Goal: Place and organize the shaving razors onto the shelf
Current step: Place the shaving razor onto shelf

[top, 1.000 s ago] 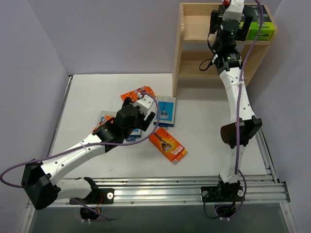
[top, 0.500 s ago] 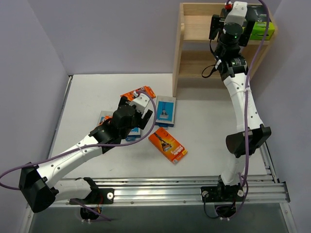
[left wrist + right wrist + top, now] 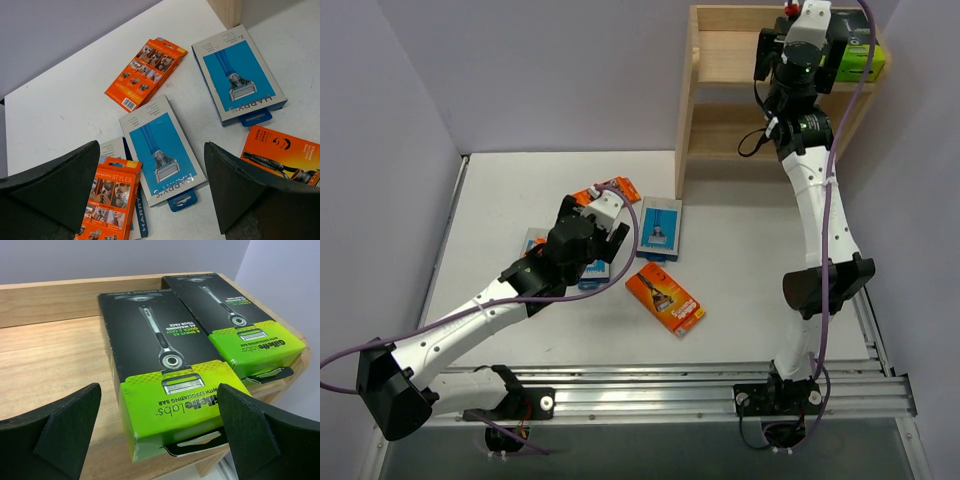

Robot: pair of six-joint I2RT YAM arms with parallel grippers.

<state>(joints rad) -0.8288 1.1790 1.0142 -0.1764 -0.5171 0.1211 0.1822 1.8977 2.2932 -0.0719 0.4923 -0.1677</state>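
- While the right pincer (image 3: 159, 387) hangs spread and empty over the top tier of the shelf (image 3: 50, 355), two black boxes lie there side by side: the near box (image 3: 160, 365) and the far box (image 3: 225, 315).
- The left pincer (image 3: 152, 145) is also spread, holding nothing, above the desk (image 3: 60, 110).
- Under it lies the middle blue card (image 3: 162, 147).
- The second blue card (image 3: 240, 75) lies nearer the shelf.
- The third blue card (image 3: 112, 147) is partly covered by the near orange pack (image 3: 107, 200).
- The far orange pack (image 3: 145, 72) and the right orange pack (image 3: 280, 155) lie apart on the desk.

Left fingers (image 3: 50, 190) spread, right fingers (image 3: 52, 437) spread
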